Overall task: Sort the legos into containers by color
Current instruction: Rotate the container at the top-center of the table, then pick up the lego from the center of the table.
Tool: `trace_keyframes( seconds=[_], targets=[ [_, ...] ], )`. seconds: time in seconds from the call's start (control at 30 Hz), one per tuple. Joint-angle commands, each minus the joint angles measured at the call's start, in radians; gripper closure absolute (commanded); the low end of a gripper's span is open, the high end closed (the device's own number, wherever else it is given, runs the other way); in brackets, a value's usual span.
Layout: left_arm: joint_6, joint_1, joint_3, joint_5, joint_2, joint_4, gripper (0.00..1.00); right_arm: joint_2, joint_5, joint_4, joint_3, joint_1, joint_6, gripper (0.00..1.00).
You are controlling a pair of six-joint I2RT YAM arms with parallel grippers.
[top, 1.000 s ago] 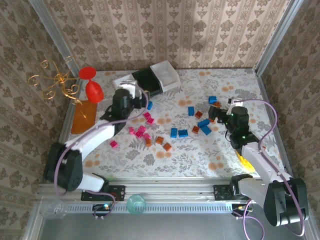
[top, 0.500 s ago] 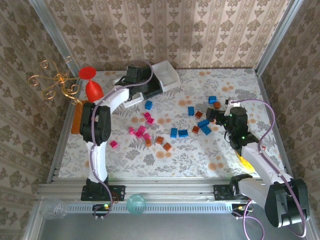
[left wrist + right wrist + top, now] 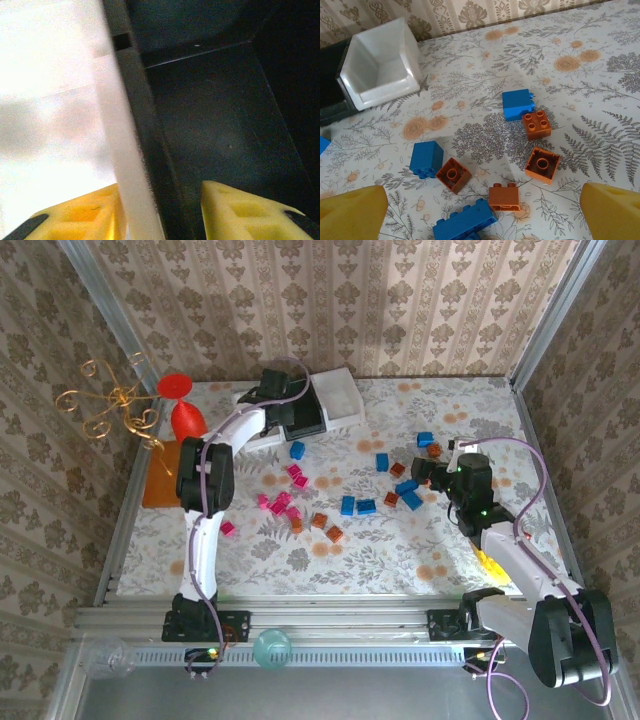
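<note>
Floral tabletop fills the cell, and the black bin at its far side is your reference. Your left jaws straddle the touching walls of that bin and the white bin to its left, partly open and closing. The left wrist view has one yellow pad above a white bin and the other above the black bin's dark floor, with the two bins' touching walls running between them. No brick shows on that floor.

The legos all lie loose on the tabletop, nearer you than the black bin and to both its left and right. A blue one is closest to it, then the pink ones, the other blue and orange ones farther right. Your right jaws sit at that farther group, well apart from the black bin, spread wide and empty.

From the right wrist, a long blue brick lies just ahead of the jaws, about midway between them, its long axis running nearly across the gap. I judge that closing as they stand would meet its short ends, while a wrist turn would take its narrow width. An orange brick sits just beside it. The right arm is plainly the nearer one here.
</note>
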State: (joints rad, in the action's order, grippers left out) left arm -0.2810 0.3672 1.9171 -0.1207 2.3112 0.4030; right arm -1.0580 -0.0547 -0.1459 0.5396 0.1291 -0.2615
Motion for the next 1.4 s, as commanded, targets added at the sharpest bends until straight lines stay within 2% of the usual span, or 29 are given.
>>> trace_keyframes(
  seconds=[0.0, 0.17, 0.33, 0.63, 0.77, 0.97, 1.13, 1.2, 1.37],
  targets=[
    [0.070, 0.045, 0.026, 0.055, 0.014, 0.028, 0.62, -0.014, -0.010, -0.002, -0.003, 0.004, 0.003, 0.00],
    [0.083, 0.084, 0.075, 0.071, 0.049, 0.049, 0.62, -0.026, 0.000, -0.002, 0.000, 0.004, -0.002, 0.00],
    [0.049, 0.125, 0.180, 0.028, 0.107, 0.117, 0.62, -0.039, 0.021, 0.014, 0.014, 0.004, -0.004, 0.00],
    [-0.076, 0.131, 0.136, 0.005, 0.032, 0.077, 0.61, -0.045, 0.049, 0.037, 0.031, 0.007, 0.002, 0.00],
    [-0.131, 0.131, -0.020, 0.018, -0.054, -0.015, 0.59, -0.044, 0.042, 0.037, 0.028, 0.007, 0.004, 0.00],
    [-0.161, 0.126, -0.246, 0.033, -0.245, -0.159, 0.37, -0.063, 0.057, 0.033, 0.031, 0.010, 0.002, 0.00],
    [-0.041, 0.118, -0.540, 0.079, -0.463, -0.313, 0.29, -0.072, 0.071, 0.044, 0.043, 0.024, 0.014, 0.00],
    [0.029, 0.103, -0.646, 0.145, -0.524, -0.320, 0.28, -0.075, 0.082, 0.041, 0.046, 0.034, 0.023, 0.00],
    [0.133, 0.043, -0.767, 0.312, -0.544, -0.328, 0.22, -0.100, 0.196, -0.003, 0.048, 0.094, 0.075, 0.00]
  ],
)
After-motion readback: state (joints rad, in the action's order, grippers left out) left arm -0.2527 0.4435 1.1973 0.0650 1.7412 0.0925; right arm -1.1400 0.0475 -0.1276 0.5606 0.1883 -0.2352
